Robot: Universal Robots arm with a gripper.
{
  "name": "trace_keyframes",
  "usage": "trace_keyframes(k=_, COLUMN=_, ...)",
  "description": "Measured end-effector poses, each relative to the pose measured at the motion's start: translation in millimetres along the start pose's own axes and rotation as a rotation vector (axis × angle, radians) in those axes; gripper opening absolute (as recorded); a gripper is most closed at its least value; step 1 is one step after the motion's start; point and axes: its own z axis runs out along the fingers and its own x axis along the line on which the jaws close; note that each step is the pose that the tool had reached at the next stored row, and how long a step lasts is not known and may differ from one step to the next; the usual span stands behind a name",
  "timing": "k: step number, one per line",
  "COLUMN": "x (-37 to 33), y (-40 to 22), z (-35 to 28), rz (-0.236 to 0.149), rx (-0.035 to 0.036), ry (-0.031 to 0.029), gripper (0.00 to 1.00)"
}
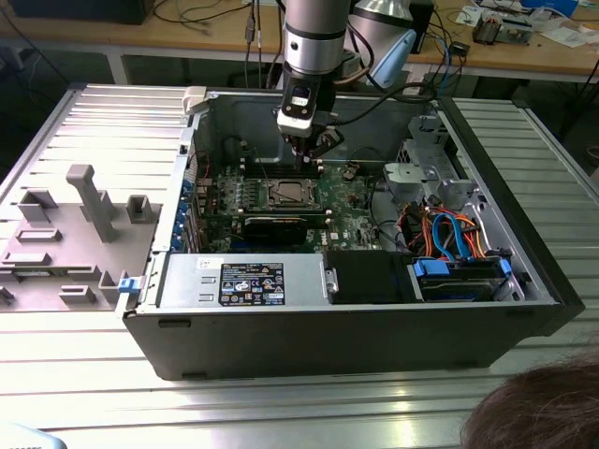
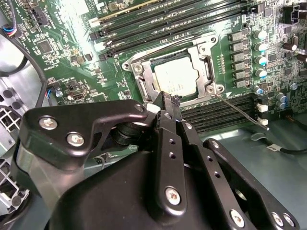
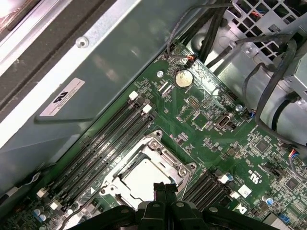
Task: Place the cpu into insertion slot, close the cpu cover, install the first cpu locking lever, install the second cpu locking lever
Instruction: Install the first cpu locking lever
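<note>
The cpu (image 1: pixel 292 194) lies flat in the motherboard socket, its silver-grey top showing in both wrist views (image 2: pixel 175 79) (image 3: pixel 144 179). The cpu cover (image 2: pixel 145 80) (image 3: pixel 165 154) lies down around it as a silver frame. A thin locking lever (image 2: pixel 237 109) angles out from one socket corner over the memory slots. My gripper (image 1: pixel 312 161) hangs just above the socket's far edge, and its black fingertips (image 2: pixel 168 101) (image 3: pixel 165 189) are pressed together with nothing between them.
The open computer case (image 1: pixel 524 281) rests on a ribbed metal table. Inside are a long black expansion card (image 1: pixel 276 224), a power supply (image 1: pixel 243 281) and a drive cage with coloured cables (image 1: pixel 449 234). A grey fixture tray (image 1: pixel 65 224) sits at the exterior view's left. A person's hair (image 1: pixel 533 412) shows in front.
</note>
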Motion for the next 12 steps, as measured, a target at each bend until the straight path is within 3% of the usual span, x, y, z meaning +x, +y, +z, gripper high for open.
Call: trace_keyframes(k=12, x=0.0, y=0.0, z=0.0, rz=-0.057, rx=-0.0010, ry=-0.0005, gripper=0.11)
